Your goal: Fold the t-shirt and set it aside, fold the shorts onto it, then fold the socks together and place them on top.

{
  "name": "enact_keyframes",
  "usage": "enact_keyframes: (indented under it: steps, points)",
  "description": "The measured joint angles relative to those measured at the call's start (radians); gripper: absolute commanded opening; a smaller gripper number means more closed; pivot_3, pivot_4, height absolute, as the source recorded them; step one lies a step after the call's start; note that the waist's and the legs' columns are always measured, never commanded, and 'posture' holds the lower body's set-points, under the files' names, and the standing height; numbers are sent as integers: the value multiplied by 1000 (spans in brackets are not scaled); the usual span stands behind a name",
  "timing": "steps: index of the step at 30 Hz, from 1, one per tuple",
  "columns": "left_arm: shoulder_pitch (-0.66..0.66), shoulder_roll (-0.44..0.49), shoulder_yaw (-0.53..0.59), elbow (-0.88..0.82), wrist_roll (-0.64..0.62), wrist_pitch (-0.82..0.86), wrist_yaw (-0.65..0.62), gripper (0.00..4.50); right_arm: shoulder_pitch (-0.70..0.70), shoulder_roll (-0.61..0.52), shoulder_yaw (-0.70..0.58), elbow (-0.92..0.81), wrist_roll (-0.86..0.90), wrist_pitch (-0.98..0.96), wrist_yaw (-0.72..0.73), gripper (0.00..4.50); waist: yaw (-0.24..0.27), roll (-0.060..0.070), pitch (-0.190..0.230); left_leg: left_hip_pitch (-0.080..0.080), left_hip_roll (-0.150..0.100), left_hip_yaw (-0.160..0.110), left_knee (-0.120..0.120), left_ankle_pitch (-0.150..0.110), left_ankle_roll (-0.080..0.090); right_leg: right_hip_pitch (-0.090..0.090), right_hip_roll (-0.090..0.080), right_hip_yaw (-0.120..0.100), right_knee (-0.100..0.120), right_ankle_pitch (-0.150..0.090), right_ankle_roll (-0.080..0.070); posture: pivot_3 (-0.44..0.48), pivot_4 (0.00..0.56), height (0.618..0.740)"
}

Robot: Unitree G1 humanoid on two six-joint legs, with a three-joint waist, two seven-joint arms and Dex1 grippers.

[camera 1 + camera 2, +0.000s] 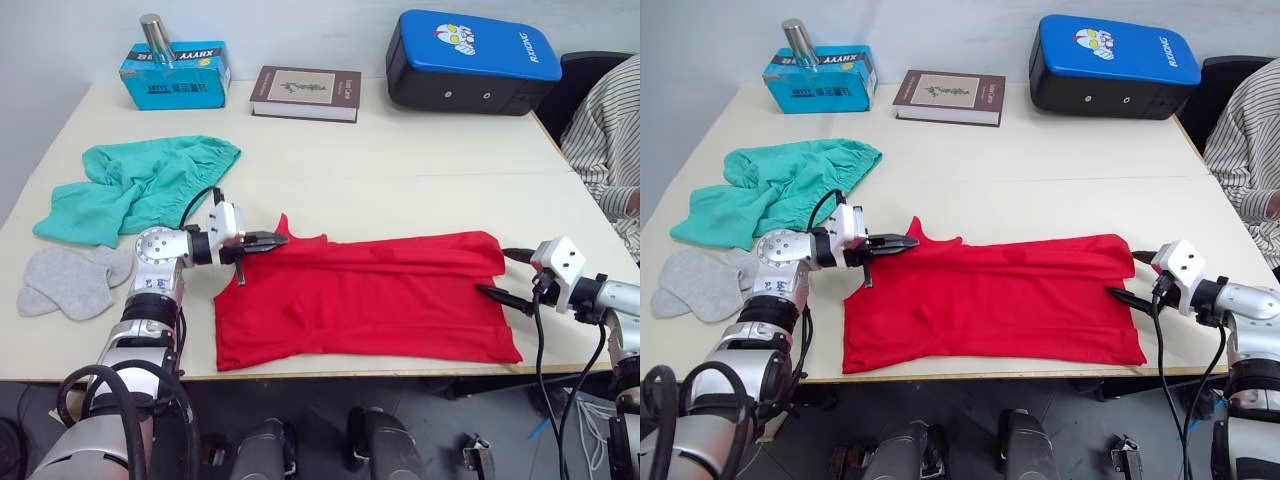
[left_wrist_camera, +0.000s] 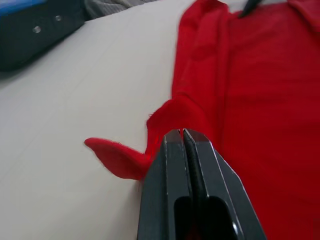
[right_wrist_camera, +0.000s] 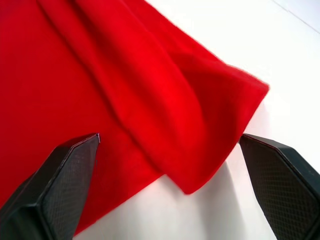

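The red t-shirt [image 1: 370, 295] lies folded lengthwise along the table's front edge. My left gripper [image 1: 280, 239] is shut on a corner of cloth at the shirt's left end, and the pinched red fabric bulges out just past its tips [image 2: 183, 132]. At the shirt's right end my right gripper [image 1: 492, 270] stands open, its two fingers spread either side of the folded corner [image 3: 170, 136] without gripping it. The teal shorts [image 1: 140, 185] lie crumpled at the left. The grey socks [image 1: 70, 280] lie flat at the front left, overlapping each other.
Along the table's back edge stand a blue tissue box [image 1: 175, 75] with a metal cylinder [image 1: 157, 38] on it, a brown book [image 1: 305, 92] and a blue-and-black case [image 1: 470, 60]. A person in a striped sleeve [image 1: 605, 140] sits at the far right.
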Motion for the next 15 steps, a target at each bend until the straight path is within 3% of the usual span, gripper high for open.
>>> enact_keyframes:
  steps: [8, 15]
  points:
    - [90, 39, -91, -22, 19, -327, -39, 35, 67, 0, -21, -78, 20, 39, -32, 4500, 1, 0, 0, 1, 0, 0, 1, -2, 2, 1, -2, 0, -1, 0, 0, 0, 150, 740]
    - [98, 77, -130, -17, 23, -432, -16, 35, 109, 0, -22, -131, 39, 65, -55, 4500, 0, 0, 0, 1, 0, 0, 1, -2, 3, 1, -2, 0, -2, 0, 0, 0, 150, 740]
